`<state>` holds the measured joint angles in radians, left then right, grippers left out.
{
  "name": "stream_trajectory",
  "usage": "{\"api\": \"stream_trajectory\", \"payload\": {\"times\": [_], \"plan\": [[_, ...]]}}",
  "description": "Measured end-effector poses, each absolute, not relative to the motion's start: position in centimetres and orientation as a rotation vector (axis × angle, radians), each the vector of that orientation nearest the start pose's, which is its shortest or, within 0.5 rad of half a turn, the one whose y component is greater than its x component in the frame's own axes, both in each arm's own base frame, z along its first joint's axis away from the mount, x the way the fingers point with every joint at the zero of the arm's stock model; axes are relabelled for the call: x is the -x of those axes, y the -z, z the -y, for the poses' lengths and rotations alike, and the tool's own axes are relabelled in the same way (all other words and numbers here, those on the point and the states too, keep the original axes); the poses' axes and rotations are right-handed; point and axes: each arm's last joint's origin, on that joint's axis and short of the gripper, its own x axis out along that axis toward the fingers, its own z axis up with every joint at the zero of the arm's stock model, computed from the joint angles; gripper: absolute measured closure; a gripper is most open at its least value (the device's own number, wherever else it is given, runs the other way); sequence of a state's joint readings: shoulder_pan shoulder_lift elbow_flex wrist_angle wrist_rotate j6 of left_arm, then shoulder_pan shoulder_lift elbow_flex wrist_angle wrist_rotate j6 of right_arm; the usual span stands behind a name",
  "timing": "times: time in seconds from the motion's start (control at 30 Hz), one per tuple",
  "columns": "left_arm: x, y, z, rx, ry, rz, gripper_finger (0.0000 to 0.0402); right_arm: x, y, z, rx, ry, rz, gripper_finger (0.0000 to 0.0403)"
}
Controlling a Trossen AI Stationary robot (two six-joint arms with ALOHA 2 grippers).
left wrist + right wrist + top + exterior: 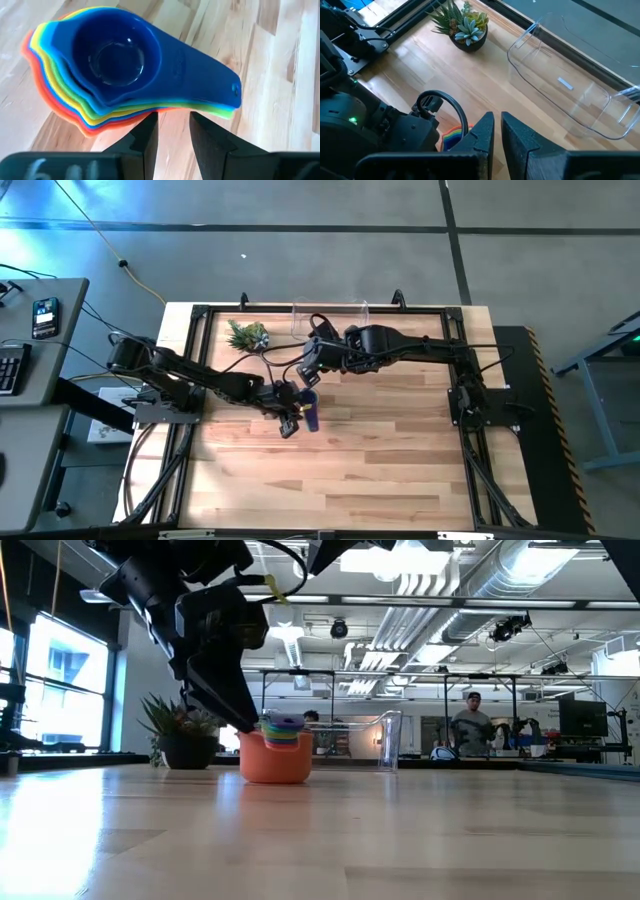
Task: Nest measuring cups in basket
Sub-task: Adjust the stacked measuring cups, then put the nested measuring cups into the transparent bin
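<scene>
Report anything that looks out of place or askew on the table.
The nested cups sit as one stack on the bare table, not in the basket, which is empty at the far edge. The stack is fanned slightly, handles not quite aligned. The left gripper hovers open at the handles. Nothing is spilled or damaged.

Nested measuring cups point(275, 752) — tabletop (orange outermost)

The whole table point(400, 470) is seen from straight overhead. It is viewed level across from board height in the low view. The nested measuring cups point(115, 70), just beyond the left gripper point(173, 131), are shared by the close left wrist, overhead and low views.
</scene>
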<state>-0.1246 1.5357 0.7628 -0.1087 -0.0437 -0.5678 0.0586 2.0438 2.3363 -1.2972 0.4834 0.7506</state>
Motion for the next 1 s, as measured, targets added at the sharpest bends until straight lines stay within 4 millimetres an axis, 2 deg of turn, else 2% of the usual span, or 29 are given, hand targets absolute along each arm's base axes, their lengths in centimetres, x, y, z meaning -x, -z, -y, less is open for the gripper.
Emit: {"api": "stream_trajectory", "payload": {"times": [0.27,0.7,0.83,1.0], "plan": [[-28.9,-15.9,3.6,0.474,-0.154,-0.902,0.0298,-40.8,-38.8,-1.1,-0.423,0.702,-0.780,0.0377],[-28.2,-17.6,3.5,0.478,-0.139,-0.861,0.0298,-40.8,-38.8,-1.1,-0.442,0.703,-0.775,0.0377],[-27.4,-18.2,3.4,0.458,-0.141,-0.891,0.0298,-40.8,-38.7,-1.2,-0.473,0.692,-0.779,0.0377],[-25.9,-20.0,3.2,0.441,-0.134,-0.888,0.0298,-40.9,-38.7,-1.4,-0.521,0.659,-0.790,0.0377]]}}
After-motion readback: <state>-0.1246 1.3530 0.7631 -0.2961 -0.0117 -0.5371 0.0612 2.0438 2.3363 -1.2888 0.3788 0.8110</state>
